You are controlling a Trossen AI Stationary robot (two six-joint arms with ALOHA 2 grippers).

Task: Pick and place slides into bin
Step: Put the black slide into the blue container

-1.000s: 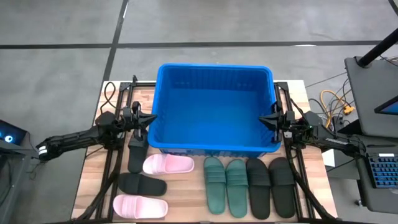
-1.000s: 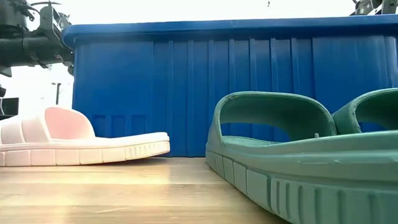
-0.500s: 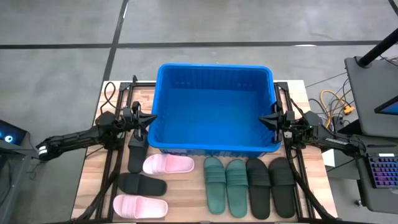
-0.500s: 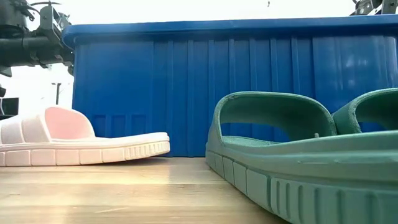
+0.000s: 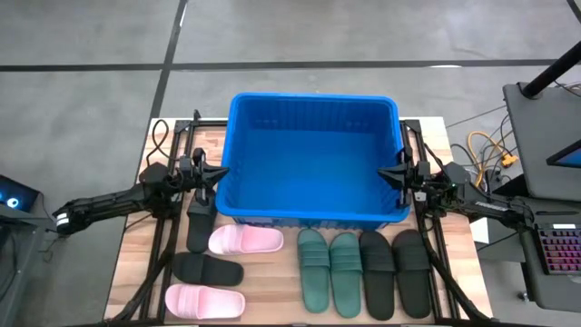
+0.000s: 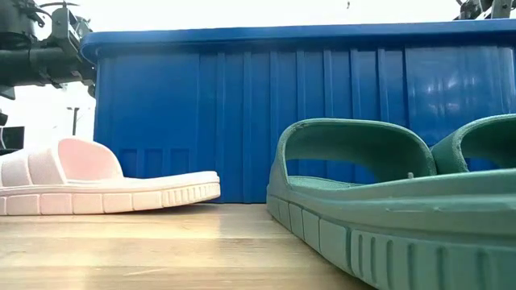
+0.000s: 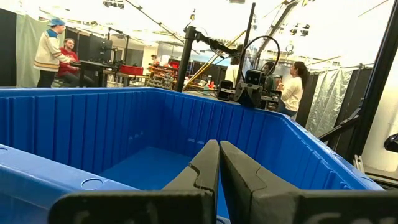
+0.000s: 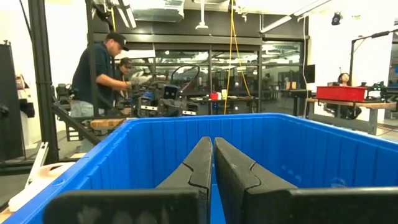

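Flanking the blue bin (image 5: 311,211), both grippers clenched on nothing: left gripper (image 5: 221,174) at its left rim, right gripper (image 5: 385,174) at its right rim | slides on table in front of bin: pink pair (image 5: 245,240), green pair (image 5: 329,269), two blk pairs (image 5: 396,269) | bin empty

High view: overhead, straight down, taking in the whole bench (image 5: 272,282) and both arms. Low view: at bench-top level, very near a green slide (image 6: 379,201), facing level toward the bin (image 6: 242,113) wall. Left wrist view: just outside one bin (image 7: 62,134) side, looking across its interior to the far arm. Right wrist view: opposite side, looking back. All four share the bin (image 5: 313,154).
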